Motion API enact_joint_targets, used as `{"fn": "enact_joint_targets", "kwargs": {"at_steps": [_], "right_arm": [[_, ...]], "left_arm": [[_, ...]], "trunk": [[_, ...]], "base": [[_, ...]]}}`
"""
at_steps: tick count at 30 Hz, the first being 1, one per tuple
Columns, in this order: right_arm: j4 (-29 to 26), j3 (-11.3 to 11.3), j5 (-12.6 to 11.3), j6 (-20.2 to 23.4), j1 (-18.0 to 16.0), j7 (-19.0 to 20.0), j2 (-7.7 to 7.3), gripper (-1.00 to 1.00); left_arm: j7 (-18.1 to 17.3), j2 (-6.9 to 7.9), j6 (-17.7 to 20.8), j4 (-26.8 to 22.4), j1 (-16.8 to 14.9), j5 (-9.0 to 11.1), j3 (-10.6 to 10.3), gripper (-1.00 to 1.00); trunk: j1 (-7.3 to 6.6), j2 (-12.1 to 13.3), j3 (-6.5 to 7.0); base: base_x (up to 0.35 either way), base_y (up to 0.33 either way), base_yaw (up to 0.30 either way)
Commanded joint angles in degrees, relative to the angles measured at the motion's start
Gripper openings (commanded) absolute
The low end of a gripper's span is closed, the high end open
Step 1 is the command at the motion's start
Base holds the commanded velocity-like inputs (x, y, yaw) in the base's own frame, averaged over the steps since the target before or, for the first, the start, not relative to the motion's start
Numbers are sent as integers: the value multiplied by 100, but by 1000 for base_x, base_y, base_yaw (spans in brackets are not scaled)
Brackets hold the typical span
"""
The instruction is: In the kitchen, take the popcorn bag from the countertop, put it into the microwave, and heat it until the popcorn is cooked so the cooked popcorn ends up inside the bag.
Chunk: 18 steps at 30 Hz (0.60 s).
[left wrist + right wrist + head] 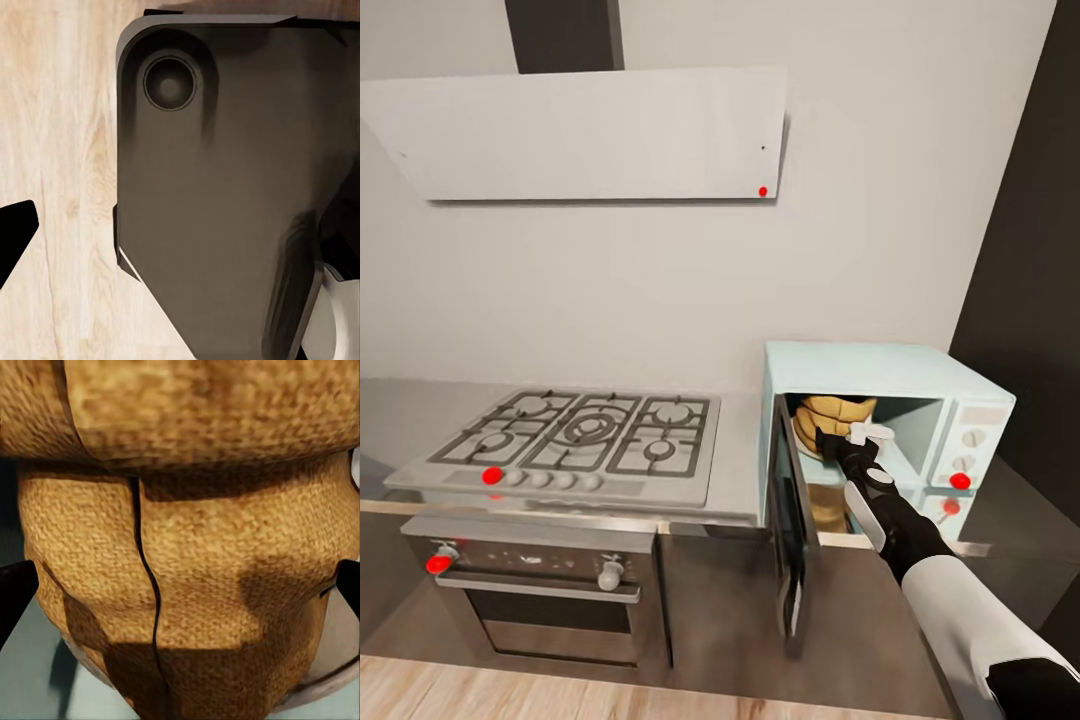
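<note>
Reaching into the microwave (920, 395), the right gripper (860, 440) has the popcorn bag (832, 420) up inside the open cavity. The door (792, 520) is swung out toward the robot, edge-on to the head camera, which is why the arm comes in from the right of it.

In the right wrist view the bag (187, 562) sits between the two dark fingertips (15, 592), one each side of the sack body. Pads look at or just off the sides; I can't confirm contact, so grip state is unclear. The bag seems to rest on the pale cavity floor, on or near a round plate edge at its base, so my guess is placement is about done and release is next.

Left gripper: a black fingertip (13, 238) pokes into the left wrist view, pointed down at the wood floor (60, 150) and the robot's dark base (217, 187). Parked out of the way; can't tell if it's open or closed.

Hard to see: no popcorn visible, the rolled rim hides the bag's contents. The gripper and forearm cover part of the bag. The microwave's lower cavity behind the door is obscured. The hob (580, 435) and oven (550, 590) are unused.
</note>
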Motion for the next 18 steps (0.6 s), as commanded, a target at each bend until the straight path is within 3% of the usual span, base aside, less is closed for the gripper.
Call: {"fn": "enact_joint_targets", "kwargs": {"at_steps": [1,8,10,13,18], "right_arm": [[-12,42,-40,27,-3,-55,-10,100],[-12,47,-22,57,-3,-18,-11,100],[-12,52,145,60,-3,-30,-10,100],[-12,53,367,93,-3,-31,-10,100],[-12,45,423,114,-3,-28,-10,100]], "left_arm": [[-1,-2,-13,-2,-1,25,10,100],[-3,4,-18,-2,-1,21,10,100],[1,2,-55,-2,-1,23,13,100],[6,-3,-71,-5,-1,25,17,100],[32,-5,-75,-2,-1,22,18,100]], "trunk": [[1,-4,-6],[1,-4,-6],[1,-4,-6],[1,-4,-6],[1,-4,-6]], "base": [[82,0,0],[32,0,0],[-56,0,0],[-264,0,0],[-336,0,0]]}}
